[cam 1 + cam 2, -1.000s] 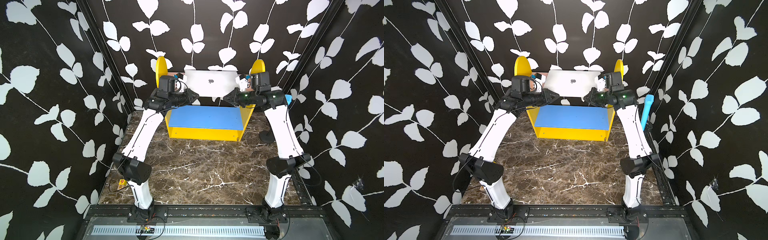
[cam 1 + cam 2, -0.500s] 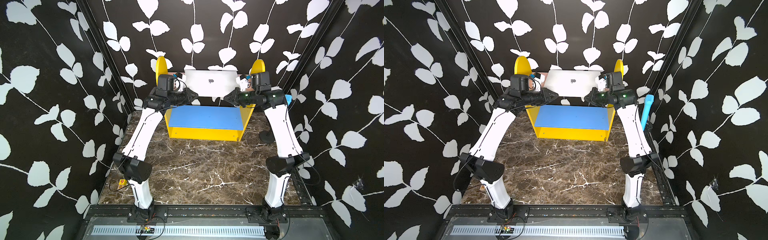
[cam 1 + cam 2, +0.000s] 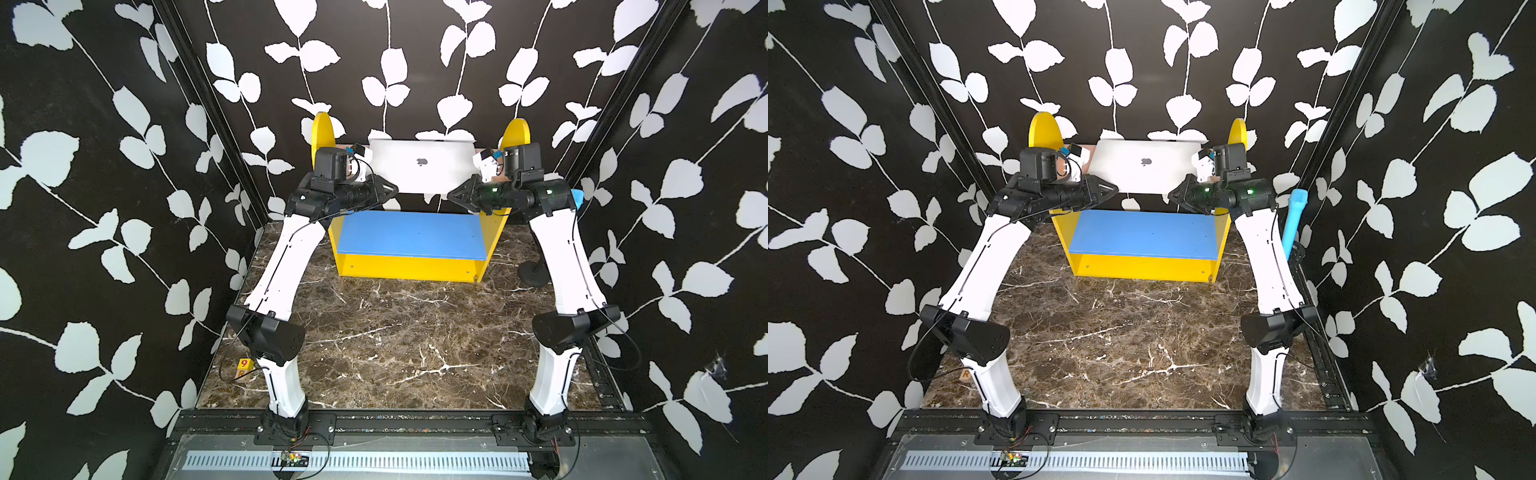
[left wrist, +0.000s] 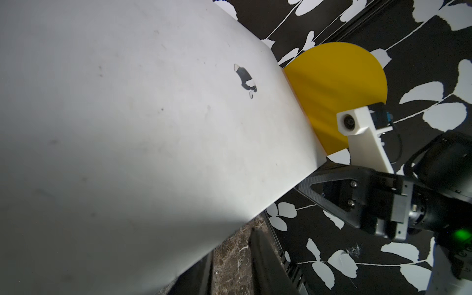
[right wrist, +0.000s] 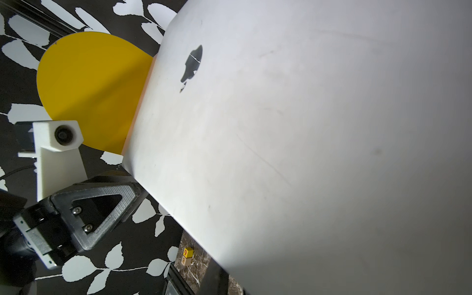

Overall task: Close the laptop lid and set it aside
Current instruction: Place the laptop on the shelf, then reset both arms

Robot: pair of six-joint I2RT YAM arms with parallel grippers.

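The laptop is closed, and its silver-white lid point(image 3: 422, 166) point(image 3: 1144, 166) lies flat on the top of the yellow shelf unit point(image 3: 409, 266), overhanging the front. The lid fills both wrist views point(image 4: 153, 127) point(image 5: 306, 127). My left gripper point(image 3: 390, 192) point(image 3: 1113, 189) point(image 4: 232, 240) points at the front left corner. Its two dark fingers point(image 4: 260, 255) stand slightly apart, with marble showing between them. My right gripper point(image 3: 451, 195) point(image 3: 1171, 194) points at the front right corner. Only one of its fingers point(image 5: 217, 281) shows below the lid's edge.
A blue board point(image 3: 409, 235) forms the lower shelf, between round-topped yellow side panels point(image 3: 322, 129) point(image 3: 517, 131). A small stacked block marked 9 and R point(image 3: 244, 368) point(image 5: 187, 255) sits at the marble table's point(image 3: 395, 332) left edge. A blue cylinder on a black stand point(image 3: 1293, 220) rises at the right.
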